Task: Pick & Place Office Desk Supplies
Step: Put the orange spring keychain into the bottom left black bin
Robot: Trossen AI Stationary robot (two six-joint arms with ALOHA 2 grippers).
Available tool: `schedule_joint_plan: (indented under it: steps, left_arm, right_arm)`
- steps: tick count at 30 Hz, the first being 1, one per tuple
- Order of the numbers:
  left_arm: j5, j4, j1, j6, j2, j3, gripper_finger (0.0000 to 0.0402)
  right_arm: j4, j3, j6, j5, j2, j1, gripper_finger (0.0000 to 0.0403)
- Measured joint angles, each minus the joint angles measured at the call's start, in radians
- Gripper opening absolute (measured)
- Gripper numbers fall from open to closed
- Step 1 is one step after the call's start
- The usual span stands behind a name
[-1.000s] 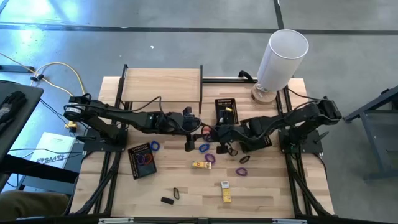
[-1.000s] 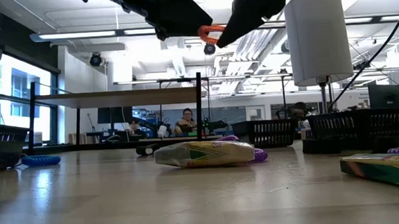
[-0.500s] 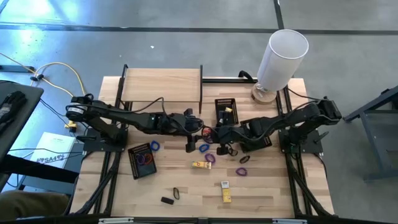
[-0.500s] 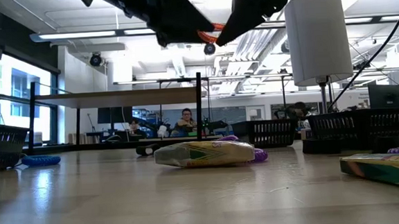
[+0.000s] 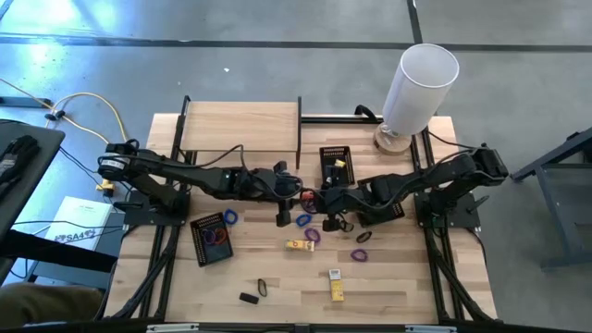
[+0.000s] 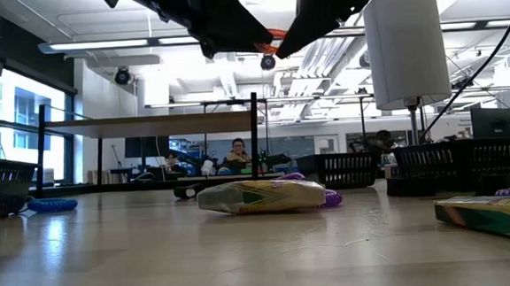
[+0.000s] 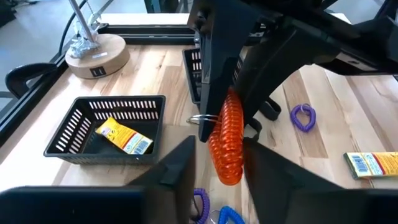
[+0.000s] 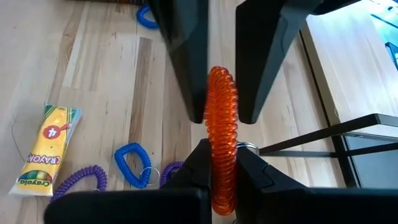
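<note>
An orange coil loop [image 8: 222, 109] hangs in the air over the middle of the table, between my two grippers, which meet tip to tip. My right gripper [image 8: 222, 171] comes from the table's right and is shut on the loop. From the table's left comes my left gripper [image 7: 224, 171], whose fingers sit on either side of the same loop. In the high view the loop [image 5: 308, 196] shows as a small orange spot between the two. Other supplies lie on the table: a crayon packet [image 5: 298, 245], blue loops [image 5: 303, 220] and purple loops [image 5: 313, 235]. My left gripper has the coil's end [image 7: 229, 165] that is nearer to it between its two fingers; one finger [image 7: 264, 177] lies against the coil, and the other stands very close. It comes from the table's left, slanting slightly down. The coil is clear of the table. My right gripper pinches the coil's other end [image 8: 222, 155] between its two fingers. It comes from the table's right, slanting down. The coil runs straight out from its fingers toward the left gripper, well above the table.
A black mesh tray [image 5: 336, 165] with a yellow packet stands behind the grippers; another tray [image 5: 212, 238] with loops is at the front left. A tall white cylinder [image 5: 418, 83] stands at the back right, a wooden shelf [image 5: 240, 129] at the back left. More small items [image 5: 337, 285] lie near the front edge.
My left gripper has been closing its fingers. In the low view its fingers now cover part of the orange coil, which showed free beside them a second ago. My right gripper and the coil have stayed in place.
</note>
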Motion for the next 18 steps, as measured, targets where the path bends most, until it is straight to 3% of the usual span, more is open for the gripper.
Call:
schedule_joint_plan:
  steps: [7, 18]
  left_arm:
    - [-0.005, -0.001, 0.0, -0.003, 0.0, 0.0, 0.0017]
    - [-0.006, -0.017, 0.0, -0.005, -0.001, -0.001, 0.001]
  right_arm:
    - [-0.007, 0.0, 0.007, -0.016, 0.0, -0.001, 0.0019]
    - [-0.007, 0.0, 0.044, 0.009, 0.0, -0.001, 0.0095]
